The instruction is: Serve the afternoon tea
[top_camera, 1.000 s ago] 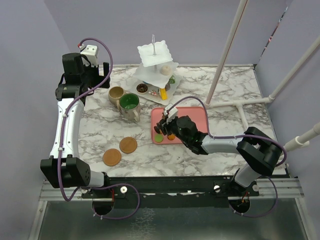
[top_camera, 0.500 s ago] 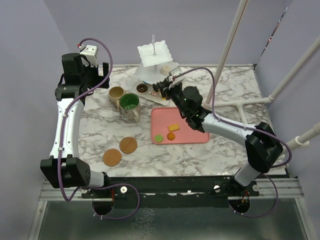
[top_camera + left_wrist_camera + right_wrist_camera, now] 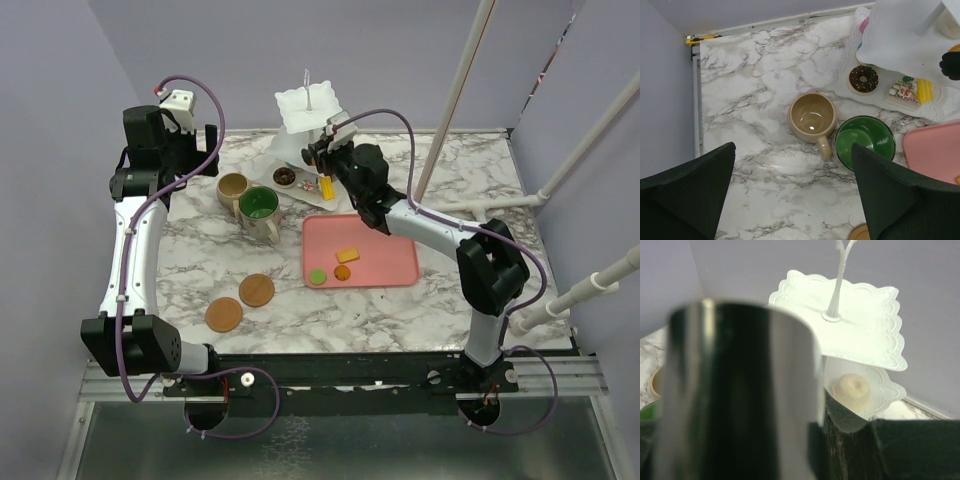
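Pastries point(image 3: 347, 254) are lying three-strong on the pink tray point(image 3: 390, 262) well behind the right gripper point(image 3: 318, 152), which is hovering at the white stand point(image 3: 310, 100) where others are sitting; whether its jaws are pinching anything, I cannot tell. The beige mug point(image 3: 811, 116) and green-inside mug point(image 3: 865, 141) are standing just ahead of the left gripper point(image 3: 792, 150), its jaws spread wide, and are not yet sitting on the coasters point(image 3: 256, 290).

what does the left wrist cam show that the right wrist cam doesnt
Only the left wrist view: a chocolate donut on the bottom tier of the white stand, and a corner of the pink tray.
Only the right wrist view: the thin handle rising from the stand's top tier, and a blurred shiny object close to the lens.
Both: the beige mug, the green-inside mug, the white stand and some of the marble table.
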Robot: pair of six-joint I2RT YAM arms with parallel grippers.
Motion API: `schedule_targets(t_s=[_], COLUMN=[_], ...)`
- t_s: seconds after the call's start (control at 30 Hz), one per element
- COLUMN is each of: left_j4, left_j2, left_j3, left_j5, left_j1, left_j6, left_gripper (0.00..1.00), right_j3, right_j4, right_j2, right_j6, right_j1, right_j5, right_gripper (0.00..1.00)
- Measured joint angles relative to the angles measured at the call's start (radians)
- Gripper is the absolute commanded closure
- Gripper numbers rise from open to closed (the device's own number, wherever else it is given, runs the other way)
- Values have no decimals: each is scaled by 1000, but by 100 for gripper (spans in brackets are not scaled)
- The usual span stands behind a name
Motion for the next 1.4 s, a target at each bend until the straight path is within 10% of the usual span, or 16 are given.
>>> schedule_targets(t_s=[0.5, 0.93, 1.4], left_j4=[0, 0, 0], left_j2=[4, 6, 6], left_j3=[1, 3, 3], left_j5=[0, 1, 3], left_j1=[0, 0, 0], left_j6=[-10, -14, -17], left_gripper=[1, 1, 1], right_j3=[6, 29, -101], right_j4=[77, 93, 99], right_j2=[102, 117, -29], right_j6=[-31, -28, -6], right_j1=[-14, -33, -30], right_j5=[25, 44, 32], right_gripper=[69, 44, 46])
